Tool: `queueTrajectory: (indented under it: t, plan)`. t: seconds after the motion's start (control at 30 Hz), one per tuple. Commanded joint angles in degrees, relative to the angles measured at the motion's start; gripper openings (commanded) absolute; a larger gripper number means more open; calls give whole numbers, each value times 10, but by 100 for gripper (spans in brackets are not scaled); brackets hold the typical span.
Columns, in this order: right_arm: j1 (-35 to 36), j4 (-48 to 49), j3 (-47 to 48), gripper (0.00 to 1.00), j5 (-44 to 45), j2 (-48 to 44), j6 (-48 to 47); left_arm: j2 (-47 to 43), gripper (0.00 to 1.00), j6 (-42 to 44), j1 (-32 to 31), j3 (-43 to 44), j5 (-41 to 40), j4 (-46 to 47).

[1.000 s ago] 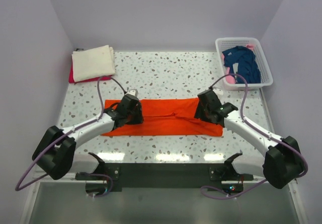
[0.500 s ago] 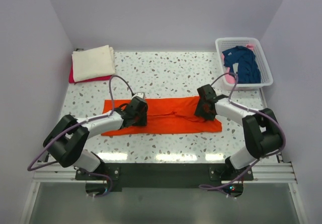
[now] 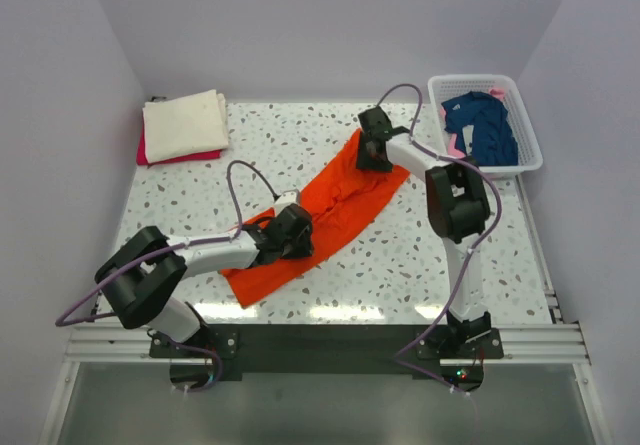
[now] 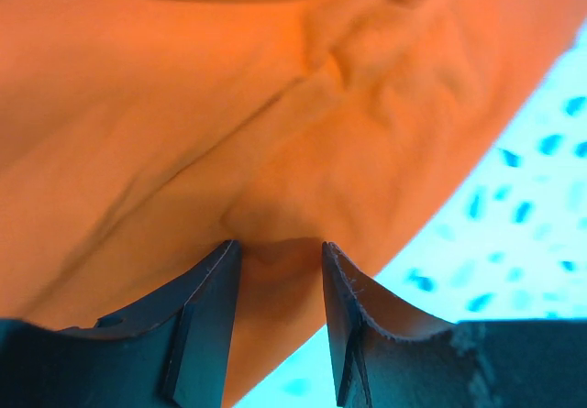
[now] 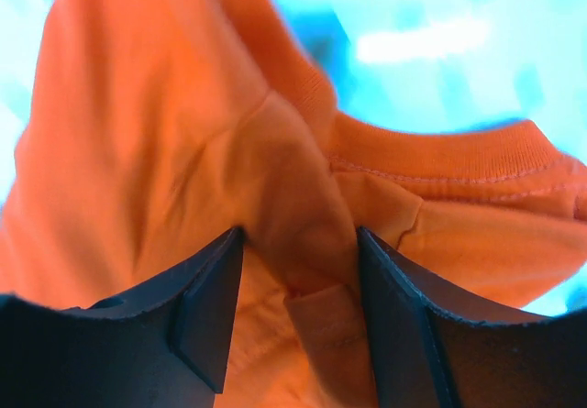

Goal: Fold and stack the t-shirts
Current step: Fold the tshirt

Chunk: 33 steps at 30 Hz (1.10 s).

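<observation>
Orange t-shirt [image 3: 335, 203] folded into a long band and stretched on a slant across the middle of the speckled worktop [image 3: 300, 130], one end toward the back right, the other toward the front left. Pressed at the far end by the right end effector [image 3: 372, 152], fingers half open over a bunched fold just below the ribbed collar [image 5: 440, 147]. Pressed a little short of the near end by the left end effector [image 3: 288, 235], its two fingers part open over the orange cloth, with speckled surface just beside the hem there. Further out, in the back left corner: a folded cream t-shirt [image 3: 185, 123] stacked on a red t-shirt [image 3: 148, 152], only a red edge showing. At the back right: a white lattice basket [image 3: 478, 81] holding a crumpled navy t-shirt [image 3: 484, 125], with a bit of pink cloth [image 3: 458, 155] beside it.
</observation>
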Motion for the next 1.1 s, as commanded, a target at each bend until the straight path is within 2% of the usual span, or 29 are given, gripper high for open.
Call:
queueTrajectory:
  t: [0.0, 0.1, 0.2, 0.37, 0.47, 0.5, 0.6, 0.73, 0.87, 1.07]
  plan:
    - [0, -58, 161, 56, -41, 121, -80, 62, 46, -119, -46, 26, 51, 1]
    - [0, -93, 298, 56, -61, 185, -117, 146, 47, -147, -76, 86, 72, 42]
    - [-1, -81, 369, 59, -90, 242, -149, 220, 48, -148, -83, 160, 116, 100]
    - [0, -39, 385, 65, -134, 257, -175, 247, 51, -104, -80, 240, 124, 87]
    - [0, -26, 382, 72, -141, 240, -179, 219, 54, -61, -77, 248, 109, 76]
    - [0, -23, 382, 75, -141, 235, -177, 202, 55, -52, -75, 249, 103, 38]
    - [0, -19, 383, 82, -139, 204, -178, 156, 56, -20, -72, 247, 73, 4]
    - [0, -25, 382, 83, -113, 154, -174, 82, 58, 5, -71, 222, 28, -36]
    - [0, -34, 351, 84, -82, 91, -147, 13, 59, 9, -66, 161, -8, -66]
    - [5, -1, 191, 81, -80, 0, -106, -74, 60, 6, -32, 97, -6, -79]
